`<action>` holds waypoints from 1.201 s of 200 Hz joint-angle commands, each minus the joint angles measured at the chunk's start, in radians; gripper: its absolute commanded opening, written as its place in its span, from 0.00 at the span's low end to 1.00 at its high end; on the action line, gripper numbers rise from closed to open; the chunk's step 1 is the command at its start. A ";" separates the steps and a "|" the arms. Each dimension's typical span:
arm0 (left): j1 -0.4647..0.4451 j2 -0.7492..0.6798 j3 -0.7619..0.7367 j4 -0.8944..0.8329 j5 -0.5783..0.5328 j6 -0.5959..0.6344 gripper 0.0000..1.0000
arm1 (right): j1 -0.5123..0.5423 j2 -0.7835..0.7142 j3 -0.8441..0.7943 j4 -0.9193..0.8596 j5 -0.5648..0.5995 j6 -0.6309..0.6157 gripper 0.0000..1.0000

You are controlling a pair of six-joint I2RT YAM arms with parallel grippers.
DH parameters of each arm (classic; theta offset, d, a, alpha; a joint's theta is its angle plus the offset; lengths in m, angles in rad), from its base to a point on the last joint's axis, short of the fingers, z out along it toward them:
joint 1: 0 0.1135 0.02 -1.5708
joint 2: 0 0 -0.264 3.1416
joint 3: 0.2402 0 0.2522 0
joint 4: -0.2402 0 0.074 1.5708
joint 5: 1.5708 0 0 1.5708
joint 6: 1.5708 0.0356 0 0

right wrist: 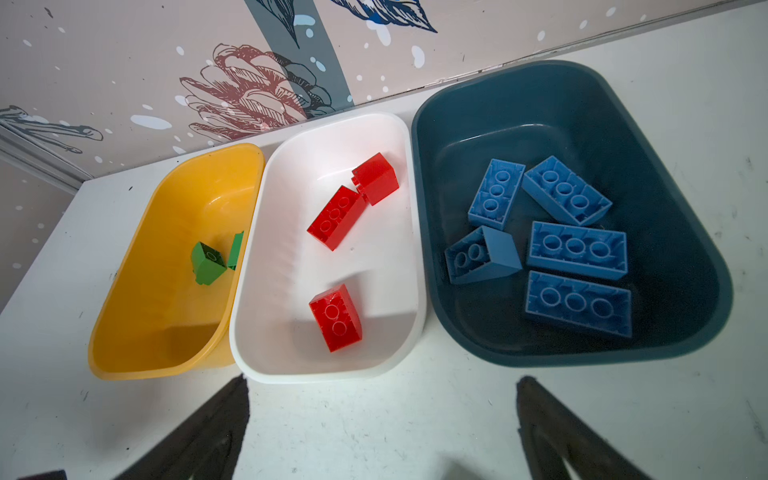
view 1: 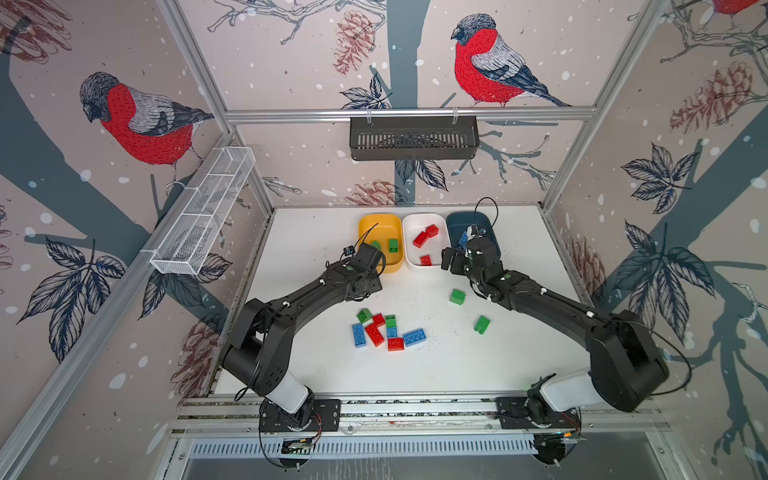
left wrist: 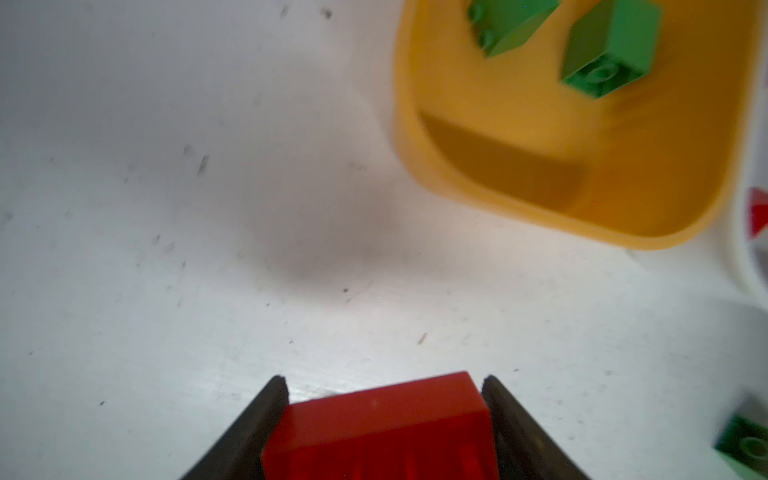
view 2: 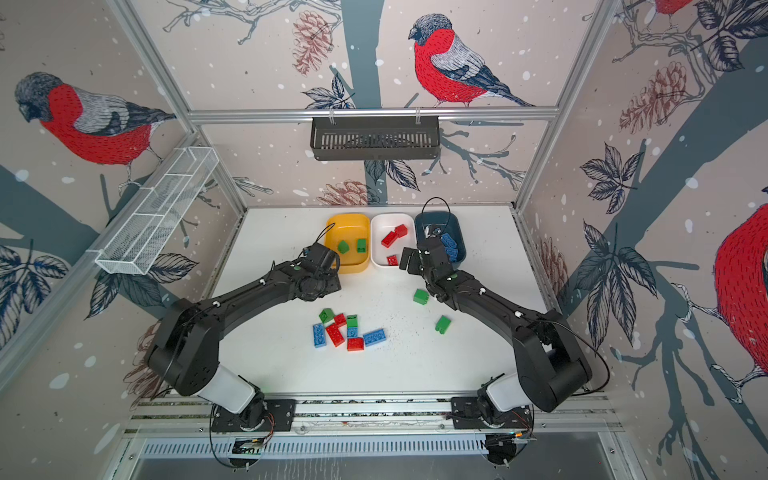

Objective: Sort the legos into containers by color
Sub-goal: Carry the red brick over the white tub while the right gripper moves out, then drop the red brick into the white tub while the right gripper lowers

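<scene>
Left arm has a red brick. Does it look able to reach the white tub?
Probably yes: the left gripper holds the red brick by the yellow tub, and the white tub stands next to that. The open right gripper near its front edge might crowd it.

Tubs, 3: yellow tub (right wrist: 137, 291), white tub (right wrist: 382, 266), teal tub (right wrist: 665, 270); holding 2 green bricks (right wrist: 208, 262), 3 red bricks (right wrist: 334, 318) and 5 blue bricks (right wrist: 577, 249); loose on table (view 1: 519, 365): 4 loose green (view 1: 457, 297), 3 loose red (view 1: 395, 344), 3 loose blue (view 1: 414, 337); 1 held red brick (left wrist: 374, 432) in left pincer (left wrist: 384, 380).
</scene>
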 commanded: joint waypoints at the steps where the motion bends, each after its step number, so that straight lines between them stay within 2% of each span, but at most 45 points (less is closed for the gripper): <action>1: -0.019 0.036 0.078 0.107 0.043 0.068 0.56 | 0.002 -0.033 -0.027 0.030 0.028 -0.005 0.99; 48: -0.073 0.265 0.361 0.195 0.135 0.148 0.56 | 0.000 -0.114 -0.085 0.003 0.084 0.011 0.99; 84: -0.093 0.459 0.583 0.179 0.154 0.187 0.56 | -0.009 -0.173 -0.116 -0.041 0.138 0.022 0.99; 133: -0.093 0.659 0.841 0.137 0.152 0.268 0.57 | -0.031 -0.242 -0.161 -0.045 0.147 0.036 1.00; 156: -0.093 0.741 0.961 0.083 0.205 0.296 0.59 | -0.038 -0.256 -0.171 -0.049 0.147 0.042 0.99; 199: -0.094 0.766 0.999 0.069 0.262 0.318 0.68 | -0.052 -0.284 -0.212 -0.009 0.145 0.059 0.99; 240: -0.094 0.672 0.888 0.133 0.258 0.336 0.84 | -0.052 -0.305 -0.258 0.057 0.122 0.044 1.00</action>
